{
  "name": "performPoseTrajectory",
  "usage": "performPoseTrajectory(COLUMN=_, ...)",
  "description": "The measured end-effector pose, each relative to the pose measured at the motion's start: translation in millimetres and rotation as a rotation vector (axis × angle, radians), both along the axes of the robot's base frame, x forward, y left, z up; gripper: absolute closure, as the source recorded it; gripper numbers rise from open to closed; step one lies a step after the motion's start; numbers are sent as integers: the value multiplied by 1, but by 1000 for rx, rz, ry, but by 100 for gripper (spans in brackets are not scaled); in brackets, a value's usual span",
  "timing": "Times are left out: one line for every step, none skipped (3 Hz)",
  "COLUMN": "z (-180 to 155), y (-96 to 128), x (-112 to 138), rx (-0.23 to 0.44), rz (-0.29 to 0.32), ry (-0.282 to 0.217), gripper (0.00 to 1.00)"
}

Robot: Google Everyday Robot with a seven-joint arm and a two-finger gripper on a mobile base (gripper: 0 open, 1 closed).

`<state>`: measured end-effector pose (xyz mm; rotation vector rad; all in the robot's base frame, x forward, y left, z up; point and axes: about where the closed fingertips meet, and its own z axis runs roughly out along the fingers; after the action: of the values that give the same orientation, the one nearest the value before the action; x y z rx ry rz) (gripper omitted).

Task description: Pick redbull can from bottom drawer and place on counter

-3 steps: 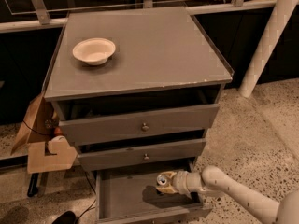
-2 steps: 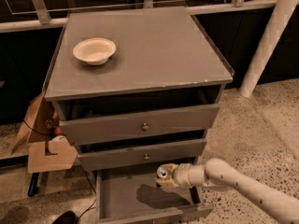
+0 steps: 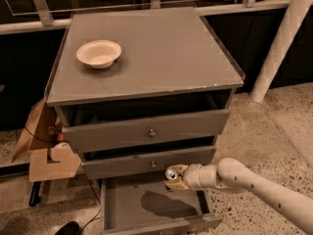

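Camera view: end effector clamped on the redbull can, held above the open bottom drawer, just in front of the middle drawer. Risk: middle drawer and top drawer stand ajar and jut out, so a straight lift could clip the can and loosen the grip. Bowl sits far-left on the worktop, well apart from the arm.

End effector just below middle drawer
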<state>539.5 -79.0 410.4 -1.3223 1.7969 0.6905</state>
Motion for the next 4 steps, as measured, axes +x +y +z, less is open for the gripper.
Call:
performPoseTrajectory(z=20, y=0, x=-2, rx=37, rz=-1, ry=-11, gripper=100)
performPoseTrajectory(z=73, y=-3, x=-9, rx=86, rz=-43, ry=-23, gripper=100)
performPoseTrajectory(z=159, y=-9, x=-17, rx=96, rz=-88, ry=-51, gripper=100)
performPoseTrajectory(z=159, y=-9, x=-17, rx=96, rz=-88, ry=-51, gripper=100)
